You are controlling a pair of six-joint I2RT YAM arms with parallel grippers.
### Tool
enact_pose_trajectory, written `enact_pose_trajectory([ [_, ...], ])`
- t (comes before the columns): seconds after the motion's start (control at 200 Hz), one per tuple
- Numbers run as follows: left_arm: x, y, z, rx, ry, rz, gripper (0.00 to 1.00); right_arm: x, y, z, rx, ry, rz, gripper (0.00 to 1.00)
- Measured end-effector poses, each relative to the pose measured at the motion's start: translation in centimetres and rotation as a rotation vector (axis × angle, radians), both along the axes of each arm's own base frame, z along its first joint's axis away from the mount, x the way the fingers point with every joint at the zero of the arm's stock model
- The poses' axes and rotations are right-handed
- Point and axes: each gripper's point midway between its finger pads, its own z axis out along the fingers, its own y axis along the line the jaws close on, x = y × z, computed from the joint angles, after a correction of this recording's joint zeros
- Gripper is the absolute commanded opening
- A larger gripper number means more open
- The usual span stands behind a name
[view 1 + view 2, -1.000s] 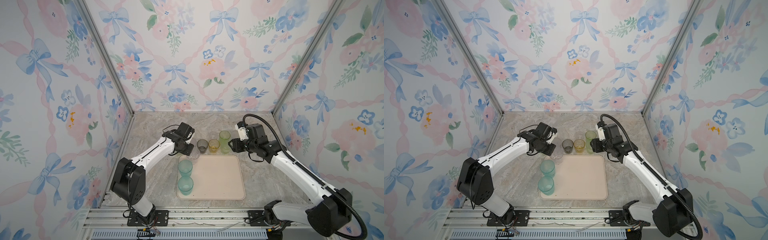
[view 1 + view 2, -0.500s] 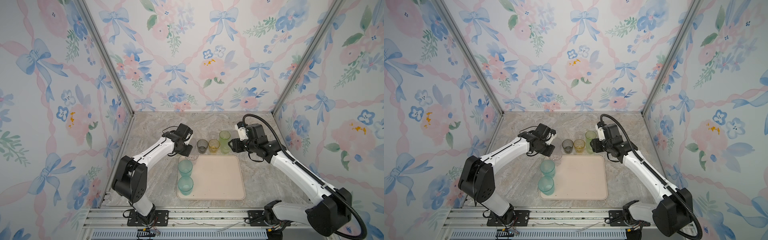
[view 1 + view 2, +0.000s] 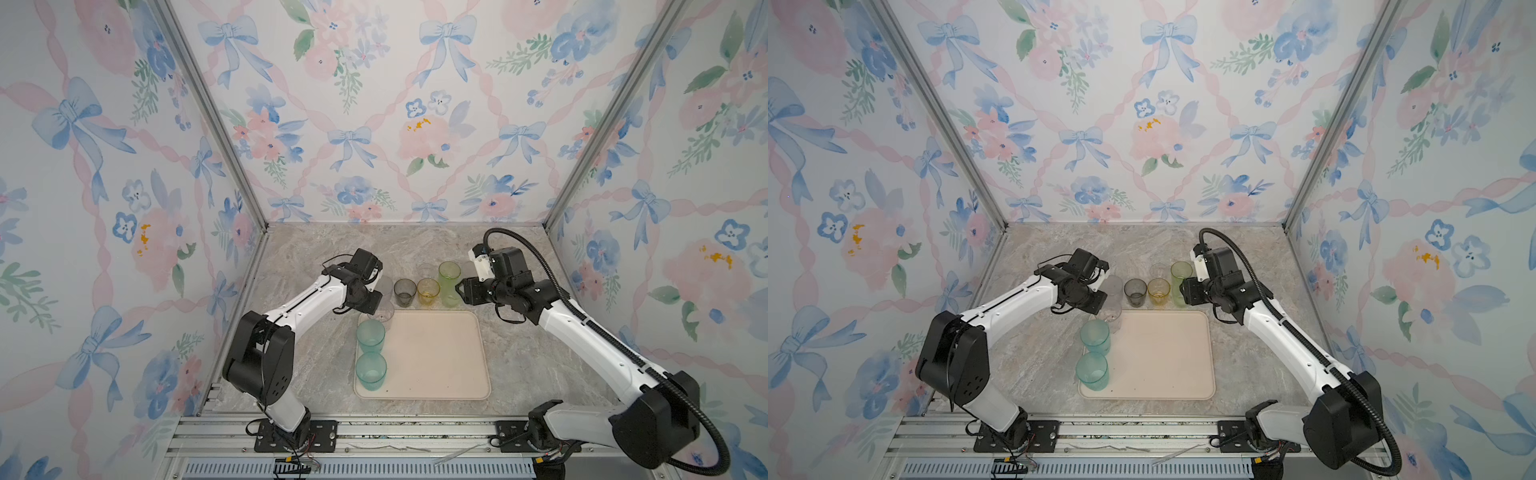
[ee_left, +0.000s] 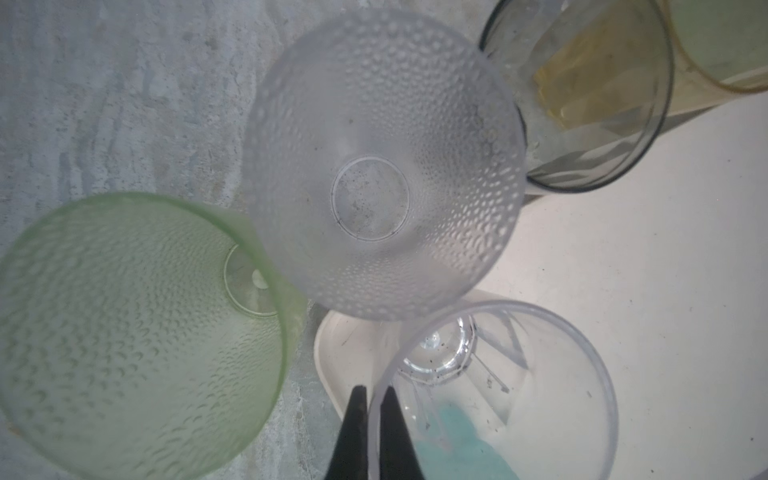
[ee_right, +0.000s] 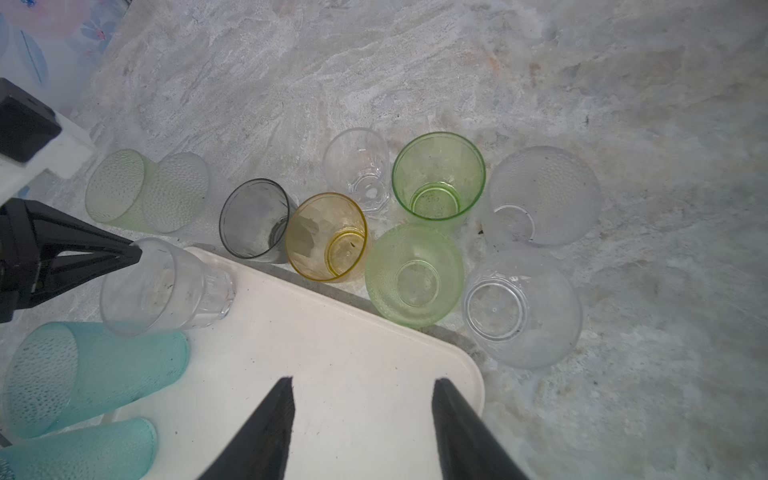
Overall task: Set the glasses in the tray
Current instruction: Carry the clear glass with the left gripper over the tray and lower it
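Left wrist view: left fingers point(image 4: 358, 415) are pressing almost together, pinching the rim wall of a clear tumbler point(image 4: 498, 395), one finger inside the mouth and one outside. A rim pinch is probably being used because neighbours are crowding the body: a frosted glass point(image 4: 382, 166) and a dimpled green glass point(image 4: 137, 332) are standing just beside it.

Right wrist view: the tumbler is hanging tilted, with its base over the tray point(image 5: 332, 353) at the far corner on the left arm's side. Cannot tell whether the base is touching the tray floor. This is reading as the set-down step.

In both top views a teal pair point(image 3: 370, 334) is standing inside the tray along its left rim. That is likely leaving the middle free for later glasses.

Right fingers point(image 5: 270, 432) are spreading wide and holding nothing, hovering over the tray's far right corner. They are facing the row on the worktop point(image 3: 519, 353) just past the far rim: grey glass point(image 5: 254, 218), amber glass point(image 5: 326, 237), tall green glass point(image 5: 438, 178) and others around them. Probably lining up on the next pick while keeping out of the left arm's way.

Task is looking early: two in, a third arriving, the rest outside.

Risk: the thin pinch is letting the tumbler lean, so releasing before the base is sitting flat could tip it against the teal pair.
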Motion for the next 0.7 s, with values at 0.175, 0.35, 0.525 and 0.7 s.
enact_pose_trajectory([
  [0.175, 0.07, 0.05, -0.05, -0.001, -0.002, 0.002, 0.0, 0.14, 0.1, -0.41, -0.005, 0.012, 0.0, 0.57],
  [0.35, 0.03, 0.15, -0.07, -0.004, -0.008, 0.004, 0.0, 0.26, 0.24, -0.39, -0.005, 0.012, 0.003, 0.57],
  [0.525, -0.03, 0.33, -0.09, -0.005, -0.009, 0.008, 0.0, 0.4, 0.57, -0.3, -0.005, 0.011, 0.009, 0.57],
  [0.7, -0.1, 0.44, -0.04, -0.003, -0.011, 0.009, 0.0, 0.33, 0.81, -0.5, -0.008, 0.017, 0.016, 0.57],
])
